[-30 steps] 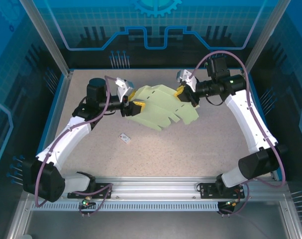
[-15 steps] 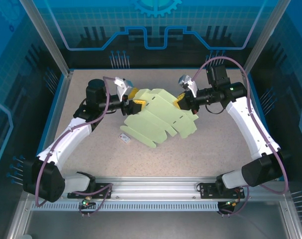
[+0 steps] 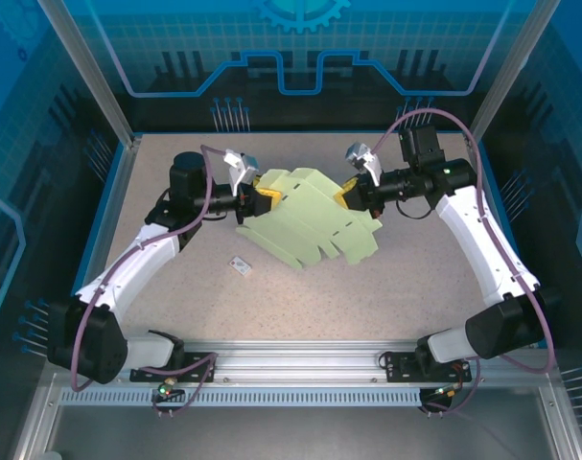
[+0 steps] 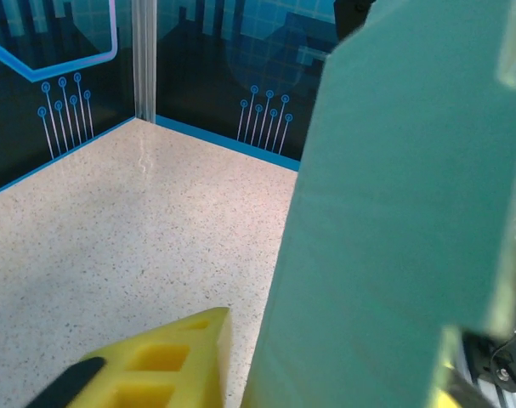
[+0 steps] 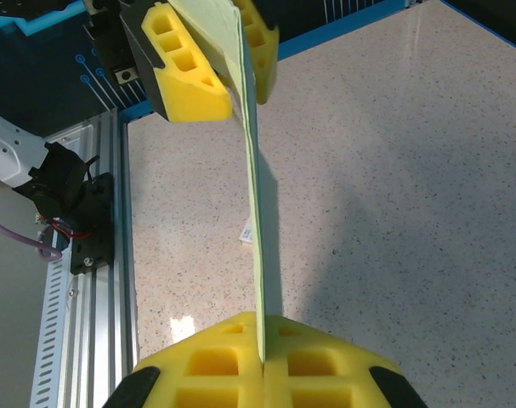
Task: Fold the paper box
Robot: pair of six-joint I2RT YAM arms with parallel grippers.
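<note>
Paper box (image 3: 314, 225) sits just above centre of the overhead frame, stretched between both claws. Left gripper (image 3: 263, 198) is closing on its left edge. Right gripper (image 3: 346, 197) is clamped on its right edge.

No legible text anywhere; small white tag (image 3: 240, 265) on tabletop (image 3: 406, 278) carries print, too small to read
</note>
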